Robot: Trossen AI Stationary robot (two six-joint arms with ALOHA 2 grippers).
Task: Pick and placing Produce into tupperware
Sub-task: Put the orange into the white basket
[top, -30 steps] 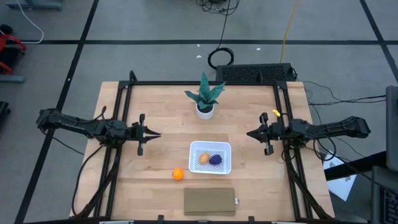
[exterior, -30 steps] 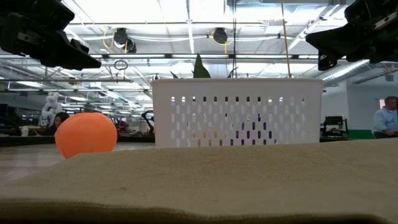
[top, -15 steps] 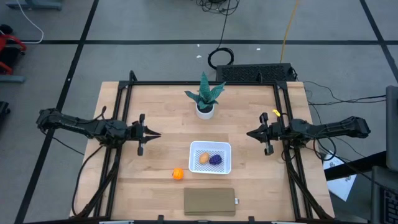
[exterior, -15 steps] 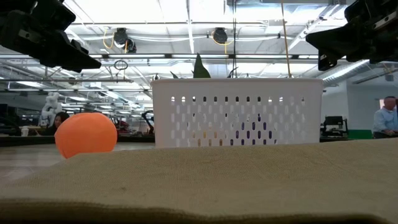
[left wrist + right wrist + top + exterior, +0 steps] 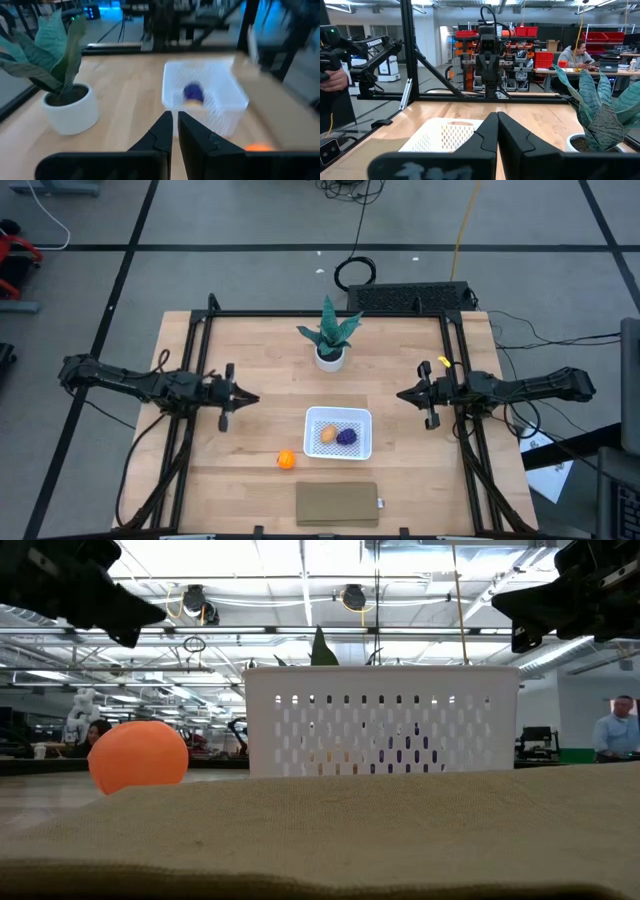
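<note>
The white tupperware [image 5: 338, 411] stands near the table's middle. In it lie a tan-yellow oval [image 5: 327, 434] and a dark purple lump [image 5: 347, 437]. An orange ball [image 5: 286, 460] rests on the wood just left of and nearer than the tupperware. My left gripper [image 5: 252, 396] hangs shut above the table, left of the tupperware and pointing right. My right gripper [image 5: 400, 395] hangs shut to the right of it, pointing left. The left wrist view shows the shut fingers [image 5: 165, 131], the tupperware's wall [image 5: 220, 112] and the purple lump [image 5: 193, 92].
A potted plant [image 5: 330, 340] stands behind the tupperware. A flat tan pad [image 5: 338, 503] lies at the near edge and fills the low view's foreground [image 5: 350, 830]. Black frame rails [image 5: 196, 380] run along both table sides. People sit in the room beyond [image 5: 577, 52].
My left gripper has turned a little at the wrist, rolling about its own line, while it stays in place and shut. Produce and tupperware have kept still.
</note>
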